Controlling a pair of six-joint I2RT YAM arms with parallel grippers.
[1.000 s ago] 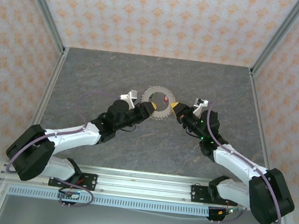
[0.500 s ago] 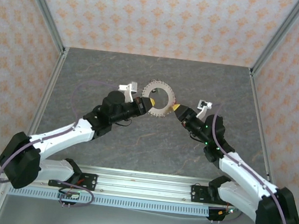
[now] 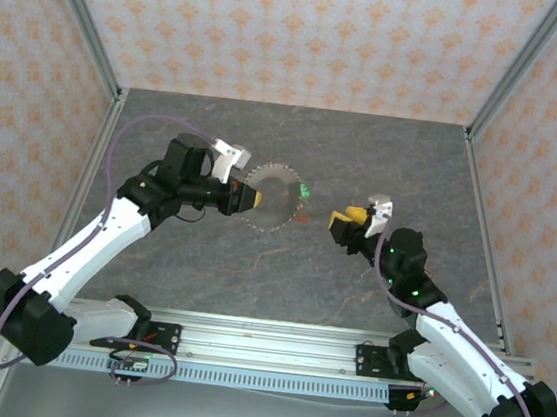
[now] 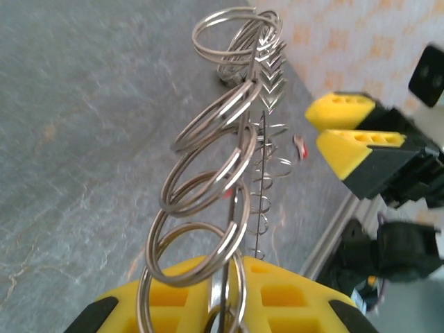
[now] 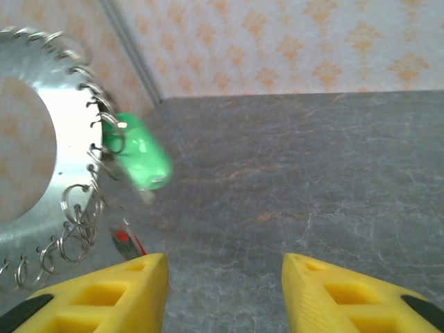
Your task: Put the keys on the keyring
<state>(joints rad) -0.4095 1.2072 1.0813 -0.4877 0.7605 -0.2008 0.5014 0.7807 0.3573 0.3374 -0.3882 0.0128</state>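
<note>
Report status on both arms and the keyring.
Left tool shut on keyring. Right tool open, empty. Green key at keyring's rim. Red key close by.

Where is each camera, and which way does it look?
Top external: above and behind the arms, looking down at the table; both arms show, the left gripper clamping the keyring, the right gripper open.
Left wrist: on the left arm, looking along the edge-on keyring toward the right gripper; its own yellow fingers show.
Right wrist: on the right arm, facing the keyring and green key; its own yellow fingers show.
Shared: all three show the keyring.
</note>
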